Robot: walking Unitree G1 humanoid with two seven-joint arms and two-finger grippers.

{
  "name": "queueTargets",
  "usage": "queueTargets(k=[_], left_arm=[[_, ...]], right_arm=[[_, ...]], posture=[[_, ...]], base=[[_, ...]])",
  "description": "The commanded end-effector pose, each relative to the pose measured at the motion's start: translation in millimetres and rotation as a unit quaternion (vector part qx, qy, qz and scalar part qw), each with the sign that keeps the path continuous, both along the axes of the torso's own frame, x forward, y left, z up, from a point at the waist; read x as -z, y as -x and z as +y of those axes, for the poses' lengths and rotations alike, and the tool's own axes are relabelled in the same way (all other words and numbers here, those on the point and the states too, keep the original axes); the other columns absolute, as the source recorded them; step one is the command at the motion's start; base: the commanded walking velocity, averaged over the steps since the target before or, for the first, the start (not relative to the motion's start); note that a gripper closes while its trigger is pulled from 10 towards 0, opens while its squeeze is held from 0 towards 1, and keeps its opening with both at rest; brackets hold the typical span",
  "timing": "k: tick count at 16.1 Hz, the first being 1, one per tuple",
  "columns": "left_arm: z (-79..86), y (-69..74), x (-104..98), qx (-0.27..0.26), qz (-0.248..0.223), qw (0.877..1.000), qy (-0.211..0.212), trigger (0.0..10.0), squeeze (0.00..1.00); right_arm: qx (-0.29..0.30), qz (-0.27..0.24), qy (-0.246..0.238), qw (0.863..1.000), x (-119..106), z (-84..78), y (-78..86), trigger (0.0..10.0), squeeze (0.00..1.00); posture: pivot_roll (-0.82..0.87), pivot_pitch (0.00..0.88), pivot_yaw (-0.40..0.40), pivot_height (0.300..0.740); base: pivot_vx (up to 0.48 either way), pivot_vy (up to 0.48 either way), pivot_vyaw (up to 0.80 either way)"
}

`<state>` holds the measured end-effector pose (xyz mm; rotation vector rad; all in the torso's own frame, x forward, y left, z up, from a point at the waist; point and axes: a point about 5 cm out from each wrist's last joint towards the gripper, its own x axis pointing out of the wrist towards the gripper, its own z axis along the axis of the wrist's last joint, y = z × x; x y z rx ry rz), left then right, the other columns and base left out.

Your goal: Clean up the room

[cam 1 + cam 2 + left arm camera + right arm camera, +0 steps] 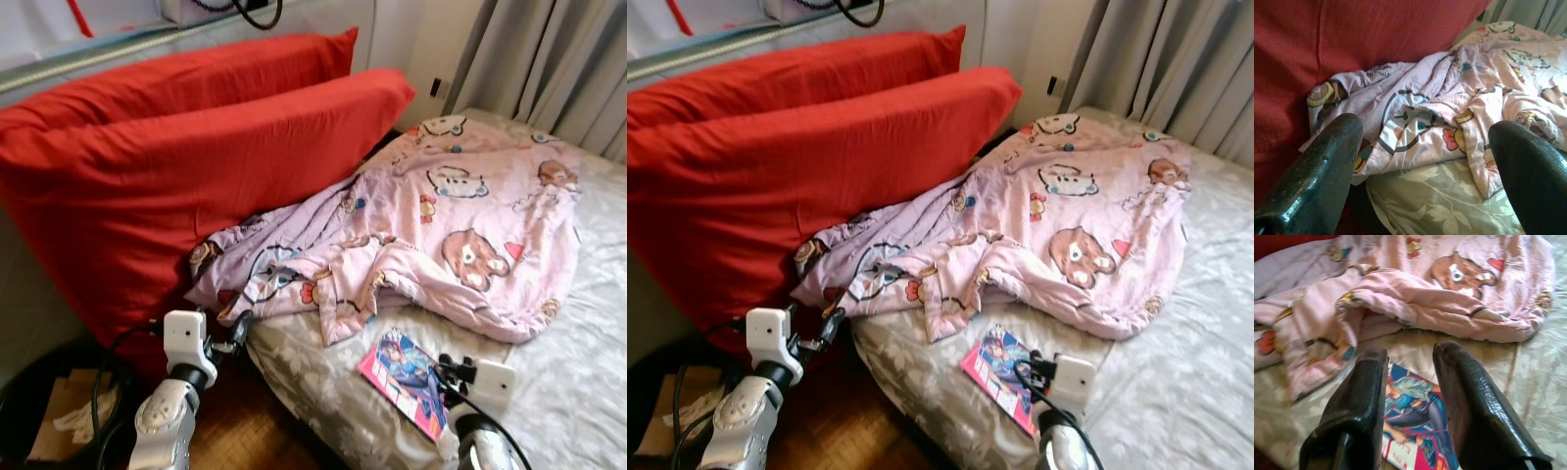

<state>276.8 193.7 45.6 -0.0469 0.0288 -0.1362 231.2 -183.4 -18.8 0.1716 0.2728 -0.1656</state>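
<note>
Item: bed [588, 323], grey leaf-print sheet, partly covered.

Item: pink cartoon blanket [460, 225], crumpled, spread from the curtain side of the bed down to its near corner, one end bunched against the pillows.

Item: two red pillows [196, 166], large, propped one behind the other at the head of the bed, the front one touching the blanket's bunched end.

Item: comic book [407, 380], bright cover up, flat on the sheet near the bed's edge, just clear of the blanket's hem.

Item: right gripper [1410, 382], low over the comic book, pointed along it toward the blanket. Jaws parted by a narrow gap, holding nothing; the cover shows between them.

Item: left gripper [1425, 147], raised off the bed's corner, aimed at the bunched blanket end below the front pillow. Jaws spread wide, empty.

Item: dark bin [39, 411] on the floor by the left arm, papers inside.

Step in hand, by my reckoning: approach to the comic book, the loose thing nearest a gripper. Nothing lifted yet.

Next move calls for: right gripper lowering so one jaw slips under the book's edge; a flat thin book on soft bedding may slide or sink instead of lifting.
</note>
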Motion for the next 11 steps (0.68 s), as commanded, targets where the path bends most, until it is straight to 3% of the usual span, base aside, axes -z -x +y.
queueTargets(k=[1, 6, 11], left_arm=[[-1.0, -0.1, -1.7, -0.001, -0.002, 1.0, 0.003, 10.0, 0.0], [-3.0, 0.4, -3.6, 0.003, -0.004, 1.0, 0.008, 10.0, 0.0], [-6.0, 1.3, -1.6, 0.007, 0.004, 1.0, 0.007, 10.0, 0.0]], right_arm=[[0.004, -0.005, 0.011, 1.0, -1.8, -3.3, 0.5, 10.0, 0.0], [0.024, 0.013, 0.025, 0.999, -0.5, -10.5, -0.9, 10.0, 0.0], [0.02, 0.016, 0.034, 0.999, -0.9, -10.7, -2.4, 10.0, 0.0]], posture=[[0.02, 0.095, -0.042, 0.74], [0.02, 0.1, -0.043, 0.74], [0.02, 0.104, -0.043, 0.685]], base=[[0.0, 0.0, 0.0], [0.0, 0.0, 0.0], [0.0, 0.0, 0.0]])
